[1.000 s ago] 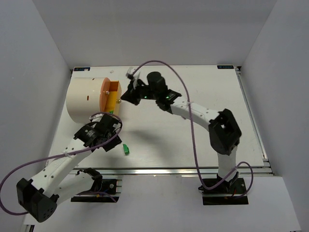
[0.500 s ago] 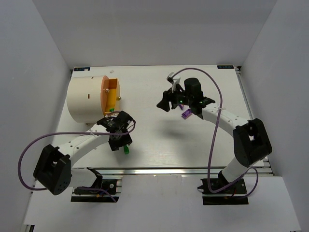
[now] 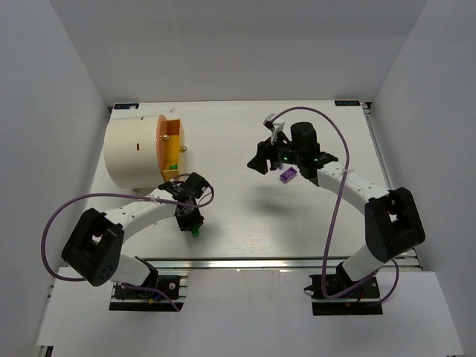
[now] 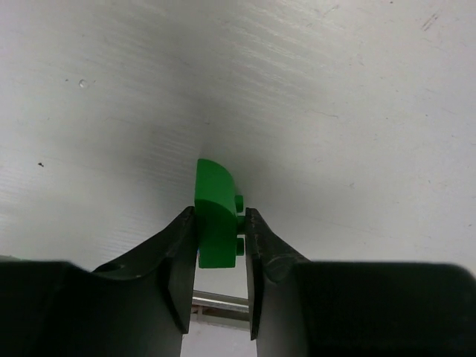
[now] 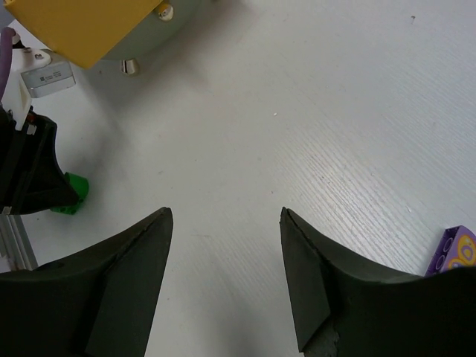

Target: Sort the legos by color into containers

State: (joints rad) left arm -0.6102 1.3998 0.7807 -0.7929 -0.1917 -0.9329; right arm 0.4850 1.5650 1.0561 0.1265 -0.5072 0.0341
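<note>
The left gripper (image 4: 219, 222) pinches a small green studded plastic brick (image 4: 213, 190) on the white tabletop (image 3: 253, 216), lower left of centre overhead, while the right gripper (image 5: 225, 216) hangs open near a small purple plastic brick (image 3: 287, 175), centre right.

Green lego (image 4: 214, 197): smooth plastic with a soft sheen, studs crisp and clean. The left pincer (image 4: 219, 223) reads as matt black plastic, faintly grained along its edges. The white counter (image 4: 335, 111) is matt, with fine brushed lines and a few specks. Purple lego (image 5: 454, 249): glossy plastic. The right pincer (image 5: 227, 216) has the same dull black finish. The container (image 3: 130, 152) wall looks smooth, cream and matt.
</note>
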